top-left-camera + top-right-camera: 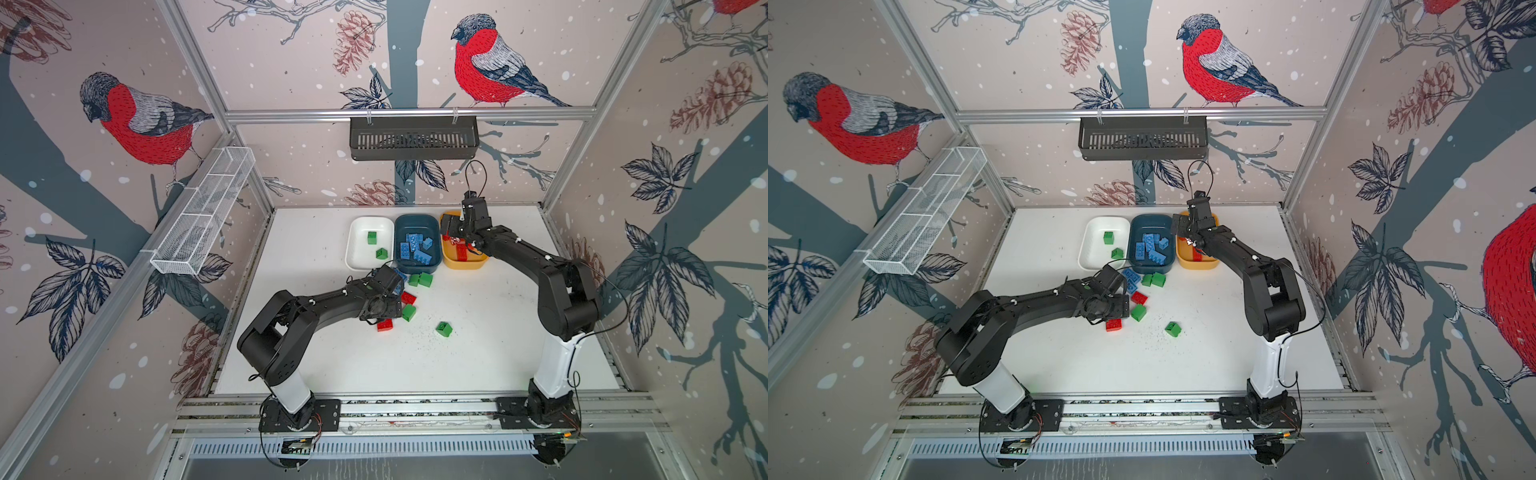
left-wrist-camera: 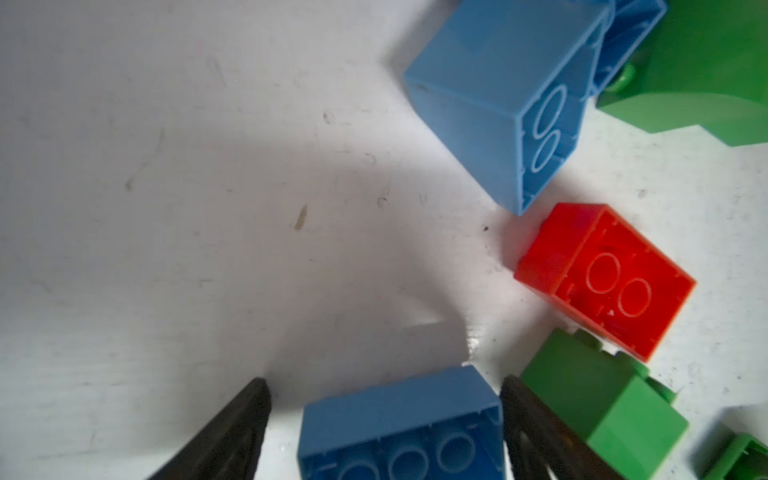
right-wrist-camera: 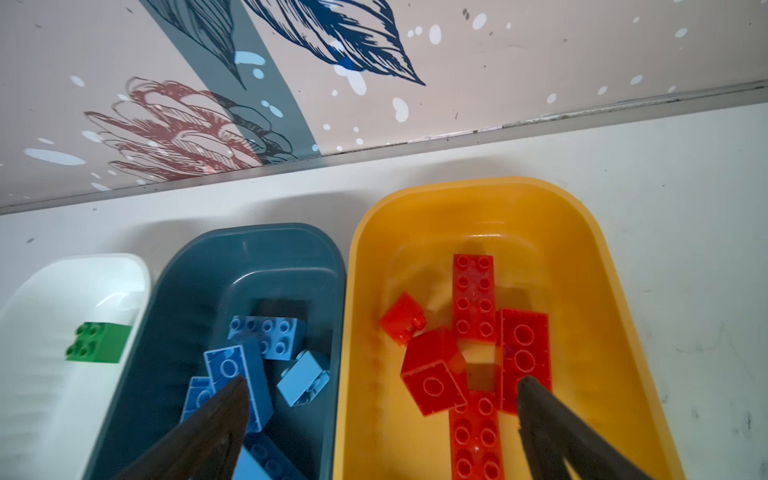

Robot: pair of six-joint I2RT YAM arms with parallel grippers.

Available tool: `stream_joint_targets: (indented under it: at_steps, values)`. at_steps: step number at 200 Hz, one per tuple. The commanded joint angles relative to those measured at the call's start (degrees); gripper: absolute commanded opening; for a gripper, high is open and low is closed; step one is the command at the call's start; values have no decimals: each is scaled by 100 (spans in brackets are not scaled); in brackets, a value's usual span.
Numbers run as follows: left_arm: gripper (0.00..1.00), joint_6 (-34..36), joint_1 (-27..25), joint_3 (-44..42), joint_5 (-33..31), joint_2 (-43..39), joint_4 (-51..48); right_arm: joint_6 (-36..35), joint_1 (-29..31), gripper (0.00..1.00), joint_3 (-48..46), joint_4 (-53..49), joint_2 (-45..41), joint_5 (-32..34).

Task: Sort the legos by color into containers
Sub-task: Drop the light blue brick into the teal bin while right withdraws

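While my right tool [image 3: 382,382] hangs released above the yellow rounded plastic tub [image 3: 582,232], my left tool [image 2: 382,381], unclenched, straddles a blue oblong plastic brick [image 2: 399,424].

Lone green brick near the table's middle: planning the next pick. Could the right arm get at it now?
Probably yes. The green brick lies alone on the table with nothing touching it, and the right gripper hangs open and empty over the yellow tub.
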Motion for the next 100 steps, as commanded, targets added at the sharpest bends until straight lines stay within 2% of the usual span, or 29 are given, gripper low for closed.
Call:
stream_joint_targets:
  at_steps: [1, 35, 100]
  values:
    - [82, 27, -59, 47, -40, 57, -310, 205, 13, 100, -225, 160, -258, -92]
    - [70, 36, -79, 56, -43, 81, -314, 293, 15, 100, -516, 168, -539, 1]
    - [67, 341, -79, 232, -324, -308, -128, 400, 27, 99, -953, 229, -895, 76]
